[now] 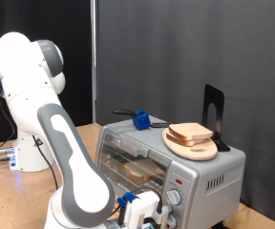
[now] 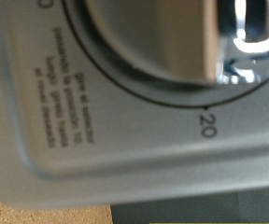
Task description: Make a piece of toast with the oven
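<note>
Robot hand is sitting right at the oven's knob.

The gripper [image 1: 155, 212] is sitting low in front of the oven [image 1: 171, 160], by its round knobs [image 1: 175, 197]. The wrist view is showing one knob [image 2: 153, 42] up close, at the top of the picture, with a "20" mark beside it. I cannot tell if the fingers are apart or squeezed. Two pieces of toast [image 1: 191, 134] are lying on a wooden plate [image 1: 197, 149] on top of the oven.

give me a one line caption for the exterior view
Gripper at the oven front knobs, two pieces of toast on a wooden plate on top.
</note>
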### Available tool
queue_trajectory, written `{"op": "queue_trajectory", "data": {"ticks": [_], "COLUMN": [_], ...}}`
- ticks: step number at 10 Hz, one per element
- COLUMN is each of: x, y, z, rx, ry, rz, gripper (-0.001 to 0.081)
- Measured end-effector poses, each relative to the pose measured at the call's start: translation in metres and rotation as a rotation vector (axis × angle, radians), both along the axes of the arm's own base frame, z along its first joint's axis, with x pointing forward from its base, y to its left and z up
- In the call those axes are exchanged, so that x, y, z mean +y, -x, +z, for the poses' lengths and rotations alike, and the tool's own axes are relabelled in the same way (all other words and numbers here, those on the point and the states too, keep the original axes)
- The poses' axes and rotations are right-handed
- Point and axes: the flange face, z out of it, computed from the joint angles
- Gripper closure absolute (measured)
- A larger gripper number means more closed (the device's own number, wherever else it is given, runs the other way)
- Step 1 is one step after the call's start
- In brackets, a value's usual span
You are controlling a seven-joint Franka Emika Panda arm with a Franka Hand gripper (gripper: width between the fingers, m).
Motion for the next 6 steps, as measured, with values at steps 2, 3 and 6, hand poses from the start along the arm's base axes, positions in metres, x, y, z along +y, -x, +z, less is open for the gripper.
{"op": "queue_trajectory", "data": {"ticks": [2,3,6], "x": [0.000,-0.001,-0.022], "y": [0.002,0.002,0.006], "z": [0.000,0.000,0.003], "rx": [0.010,0.009,0.023], "ry": [-0.002,-0.001,0.003], "rz": [-0.016,-0.016,0.045], "gripper": [0.0124,0.0124,0.0124]}}
